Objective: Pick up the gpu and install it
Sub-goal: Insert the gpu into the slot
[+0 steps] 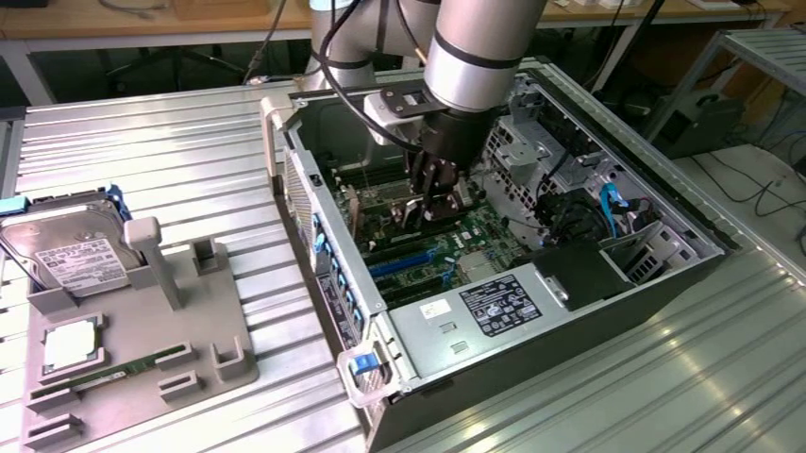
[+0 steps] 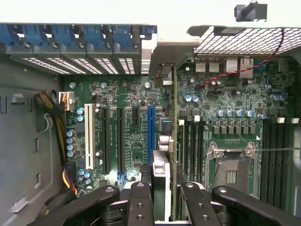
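Observation:
My gripper (image 1: 432,206) reaches down into the open computer case (image 1: 629,283), over the motherboard. It is shut on the gpu (image 2: 162,176), a thin card seen edge-on in the wrist view between the two black fingers (image 2: 140,202). The card's green edge runs away from the fingers toward the case's rear wall, and its silver bracket (image 2: 163,74) sits near the slot openings there. The card hangs beside the blue expansion slot (image 2: 151,132). In the exterior view the gpu (image 1: 400,213) shows as a dark piece under the fingers.
A grey holder (image 1: 139,330) on the exterior view's left carries a silver hard drive (image 1: 74,257), a processor (image 1: 70,344) and a green RAM stick (image 1: 108,374). Inside the case are a white slot (image 2: 88,141), a processor socket (image 2: 233,169), yellow cables (image 2: 59,127) and the power supply (image 1: 497,304).

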Robot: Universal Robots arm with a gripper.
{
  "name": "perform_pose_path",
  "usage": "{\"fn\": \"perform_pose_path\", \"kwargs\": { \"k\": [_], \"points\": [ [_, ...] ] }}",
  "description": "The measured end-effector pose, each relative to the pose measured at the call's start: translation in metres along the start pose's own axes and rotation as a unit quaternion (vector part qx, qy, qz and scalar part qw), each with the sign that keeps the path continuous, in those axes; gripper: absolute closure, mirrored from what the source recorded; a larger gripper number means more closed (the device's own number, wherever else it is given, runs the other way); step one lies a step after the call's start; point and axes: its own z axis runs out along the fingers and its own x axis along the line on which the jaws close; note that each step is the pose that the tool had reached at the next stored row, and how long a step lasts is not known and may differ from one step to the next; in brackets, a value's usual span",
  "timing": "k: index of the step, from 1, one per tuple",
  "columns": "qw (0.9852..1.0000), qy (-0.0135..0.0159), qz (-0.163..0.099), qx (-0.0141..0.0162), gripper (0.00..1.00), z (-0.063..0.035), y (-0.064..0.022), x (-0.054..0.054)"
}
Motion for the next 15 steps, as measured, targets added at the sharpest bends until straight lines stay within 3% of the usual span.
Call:
{"fn": "perform_pose_path", "kwargs": {
  "k": [8, 15],
  "points": [
    [1.0, 0.0004, 0.0, 0.0, 0.72, 0.0084, -0.0001, 0.003],
    [1.0, 0.0026, 0.0, -0.0002, 0.72, 0.0127, 0.0004, 0.008]
  ]
}}
